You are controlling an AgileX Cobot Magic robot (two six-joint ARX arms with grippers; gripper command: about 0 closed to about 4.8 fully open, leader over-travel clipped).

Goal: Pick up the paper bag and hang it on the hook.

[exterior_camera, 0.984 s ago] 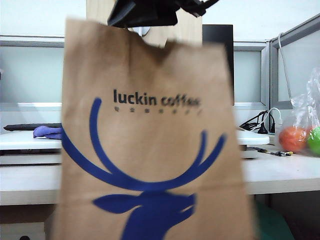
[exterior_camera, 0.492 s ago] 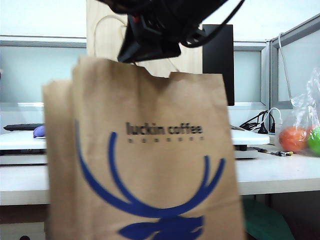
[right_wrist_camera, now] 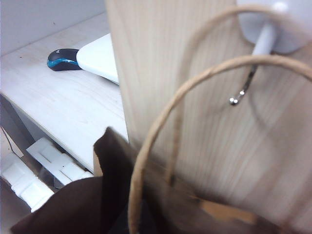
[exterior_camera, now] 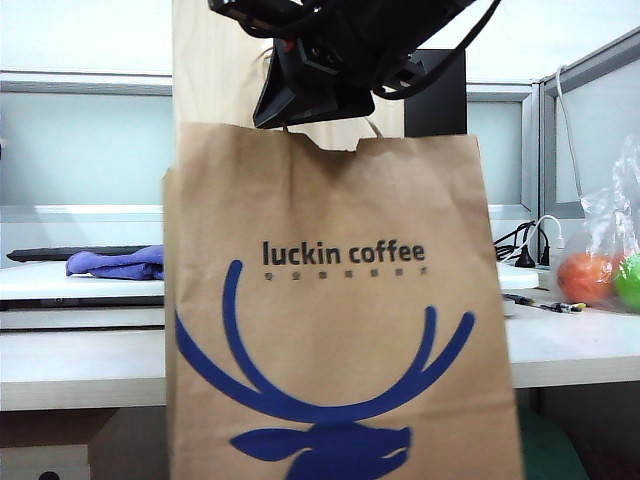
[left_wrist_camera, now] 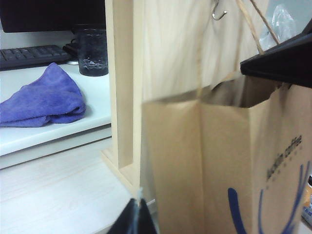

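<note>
bag: paper bag (exterior_camera: 340, 300) looks light, floppy, swings easily
grab: cord handles (right_wrist_camera: 161, 141), 12 o'clock
right gripper (exterior_camera: 310, 85): clamped on handles
left gripper (left_wrist_camera: 134, 219): closed, empty
hook (right_wrist_camera: 265, 29): 12 o'clock above the bag

bright even daylight, soft shadows, close-up wrist views partly blurred

**Bag before the board, hook above**

The paper bag (exterior_camera: 340, 310) hangs in front of the upright board (exterior_camera: 215, 75), under the right gripper (exterior_camera: 305, 95) at its top edge. The hook (right_wrist_camera: 265, 29) sits on the board above the bag's handles (right_wrist_camera: 161, 141). A cloth (exterior_camera: 115, 264) lies on the surface (exterior_camera: 80, 365) left of the bag, a fruit bag (exterior_camera: 605, 260) right. The left gripper (left_wrist_camera: 136, 222) is held above the table.
</note>
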